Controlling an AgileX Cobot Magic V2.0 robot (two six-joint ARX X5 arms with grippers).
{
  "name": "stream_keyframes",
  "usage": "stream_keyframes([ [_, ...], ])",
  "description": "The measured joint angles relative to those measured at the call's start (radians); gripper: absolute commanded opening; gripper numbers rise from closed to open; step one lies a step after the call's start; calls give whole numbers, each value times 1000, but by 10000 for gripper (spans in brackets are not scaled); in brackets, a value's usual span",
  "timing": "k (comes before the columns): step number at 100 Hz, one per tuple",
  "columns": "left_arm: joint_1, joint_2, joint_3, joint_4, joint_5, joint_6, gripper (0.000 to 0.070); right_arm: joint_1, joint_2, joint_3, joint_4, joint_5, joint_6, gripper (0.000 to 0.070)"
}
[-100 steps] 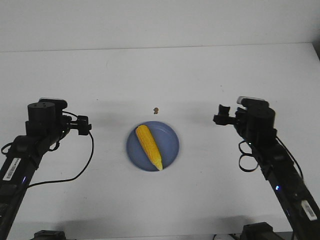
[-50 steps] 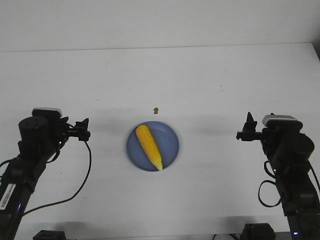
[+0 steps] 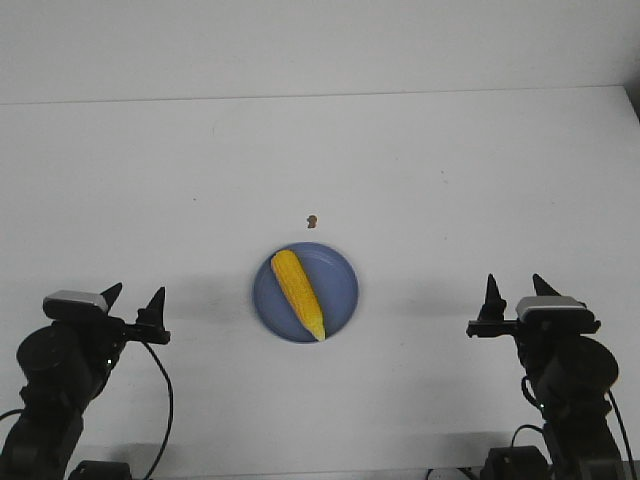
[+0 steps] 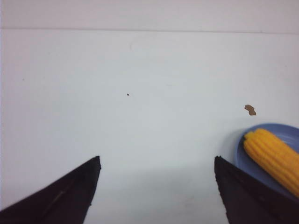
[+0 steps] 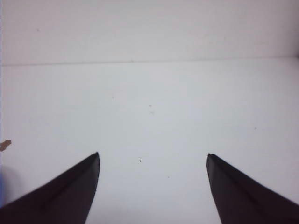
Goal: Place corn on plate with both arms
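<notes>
The corn [image 3: 298, 293] lies across the plate [image 3: 340, 290], tip toward five o'clock. The left gripper [image 3: 134, 301] and right gripper [image 3: 516, 291] sit well apart, both released, holding nothing.

Corn [image 3: 298, 294]: bumpy kernel texture, slight waxy sheen, plastic-looking. Plate [image 3: 340, 290]: smooth, matt to satin, no glare. Table [image 3: 420, 170]: smooth matt white, few tiny dark flecks ahead of both grippers. Left gripper [image 3: 133, 299] and right gripper [image 3: 514, 291]: matt black fingers, plastic-looking. Brown speck [image 3: 312, 220]: rough, dull, ragged edge.
</notes>
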Motion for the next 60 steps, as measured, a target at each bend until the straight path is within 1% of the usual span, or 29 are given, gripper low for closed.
stream_keyframes([
  [5,0,-53,-30,-10,-2,-7,474,0,-43,2,-23,0,-7,485],
  [9,0,-92,-50,-24,-11,-11,450,0,-80,6,-60,4,-10,485],
  [20,0,-177,-72,-56,-23,-26,450,0,-127,10,-142,5,-15,484],
  [49,0,-266,-72,-59,-26,-37,445,0,-164,9,-130,9,-16,477],
  [51,0,-269,-72,-59,-26,-37,432,0,-164,9,-129,10,-16,463],
  [56,0,-273,-72,-59,-26,-37,354,0,-164,9,-124,10,-16,396],
  [57,0,-273,-72,-59,-26,-37,320,0,-164,9,-123,9,-16,377],
  [60,0,-274,-72,-59,-26,-37,247,0,-164,9,-121,9,-16,321],
])
